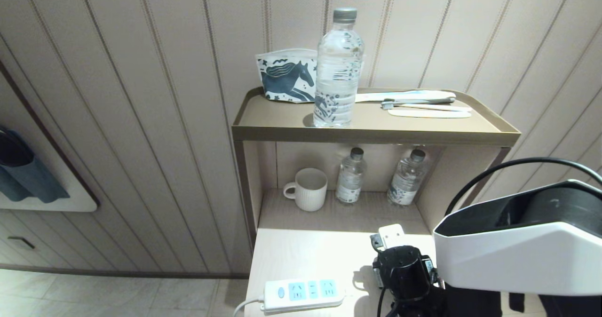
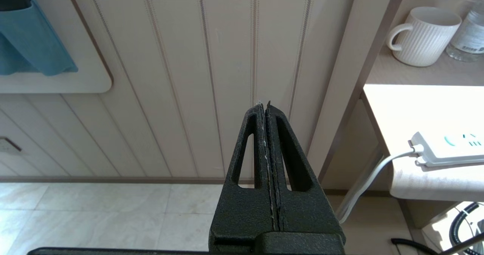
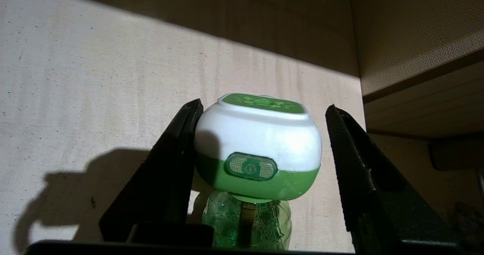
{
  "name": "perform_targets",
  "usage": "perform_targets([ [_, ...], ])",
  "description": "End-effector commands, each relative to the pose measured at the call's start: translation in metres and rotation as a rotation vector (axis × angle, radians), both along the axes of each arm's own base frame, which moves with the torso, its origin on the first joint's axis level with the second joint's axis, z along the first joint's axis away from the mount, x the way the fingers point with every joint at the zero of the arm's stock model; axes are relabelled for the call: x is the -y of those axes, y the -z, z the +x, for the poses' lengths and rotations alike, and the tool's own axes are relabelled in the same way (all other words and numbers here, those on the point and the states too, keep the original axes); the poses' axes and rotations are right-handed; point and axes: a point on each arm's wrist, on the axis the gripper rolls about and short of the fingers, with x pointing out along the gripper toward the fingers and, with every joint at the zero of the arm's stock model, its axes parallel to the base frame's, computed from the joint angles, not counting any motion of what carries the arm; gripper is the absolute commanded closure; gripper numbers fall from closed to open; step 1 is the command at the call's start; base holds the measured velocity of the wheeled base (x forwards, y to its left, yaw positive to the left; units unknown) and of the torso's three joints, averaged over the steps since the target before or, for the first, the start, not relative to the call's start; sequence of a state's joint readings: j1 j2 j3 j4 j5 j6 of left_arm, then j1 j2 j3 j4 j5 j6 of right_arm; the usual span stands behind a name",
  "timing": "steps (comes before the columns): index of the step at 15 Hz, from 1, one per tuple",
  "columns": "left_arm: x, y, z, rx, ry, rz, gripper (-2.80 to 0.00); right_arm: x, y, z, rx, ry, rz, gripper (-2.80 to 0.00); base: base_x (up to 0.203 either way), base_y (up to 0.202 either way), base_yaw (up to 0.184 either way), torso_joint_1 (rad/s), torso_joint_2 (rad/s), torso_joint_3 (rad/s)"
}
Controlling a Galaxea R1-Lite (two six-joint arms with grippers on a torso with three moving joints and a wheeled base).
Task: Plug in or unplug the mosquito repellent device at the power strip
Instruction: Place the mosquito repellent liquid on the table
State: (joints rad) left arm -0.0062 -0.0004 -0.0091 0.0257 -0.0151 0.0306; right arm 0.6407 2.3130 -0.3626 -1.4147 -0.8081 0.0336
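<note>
The mosquito repellent device [image 3: 261, 141], white over green with a green bottle below, sits between the fingers of my right gripper [image 3: 264, 106] over the pale tabletop. One finger [image 3: 177, 149] lies against its side; the other finger [image 3: 351, 160] stands off it with a visible gap, so the gripper is open. In the head view the right wrist hides most of the device [image 1: 391, 234]. The power strip [image 1: 305, 294] lies unoccupied at the table's front left, apart from the device; its cord end shows in the left wrist view [image 2: 450, 149]. My left gripper [image 2: 263, 105] hangs shut and empty beside the table.
A shelf unit [image 1: 371, 133] stands behind the table, with a white mug [image 1: 308, 189] and two small water bottles [image 1: 350, 176] under it and a large bottle [image 1: 338, 70] on top. Panelled wall and tiled floor [image 2: 94, 217] lie to the left.
</note>
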Motion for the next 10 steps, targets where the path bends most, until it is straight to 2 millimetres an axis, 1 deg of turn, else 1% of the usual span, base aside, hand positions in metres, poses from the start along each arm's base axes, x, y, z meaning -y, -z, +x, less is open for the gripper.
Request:
perform_targets([
  [1, 0.000, 0.000, 0.000, -0.001, 0.000, 0.000, 0.00, 0.000, -0.004, 0.002, 0.018, 0.005, 0.010, -2.80, 0.000, 0.000, 0.000, 0.000, 0.00, 0.000],
  [5, 0.000, 0.000, 0.000, -0.001, 0.000, 0.000, 0.00, -0.002, -0.006, 0.003, 0.028, 0.000, 0.011, -2.80, 0.000, 0.000, 0.000, 0.000, 0.00, 0.000],
  [8, 0.000, 0.000, 0.000, -0.001, 0.000, 0.000, 0.00, -0.004, -0.024, 0.003, 0.072, -0.017, 0.018, -2.80, 0.000, 0.000, 0.000, 0.000, 0.00, 0.000],
  [10, 0.000, 0.000, 0.000, -0.001, 0.000, 0.000, 0.00, -0.006, -0.047, 0.003, 0.130, -0.034, 0.040, -2.80, 0.000, 0.000, 0.000, 0.000, 0.00, 0.000],
])
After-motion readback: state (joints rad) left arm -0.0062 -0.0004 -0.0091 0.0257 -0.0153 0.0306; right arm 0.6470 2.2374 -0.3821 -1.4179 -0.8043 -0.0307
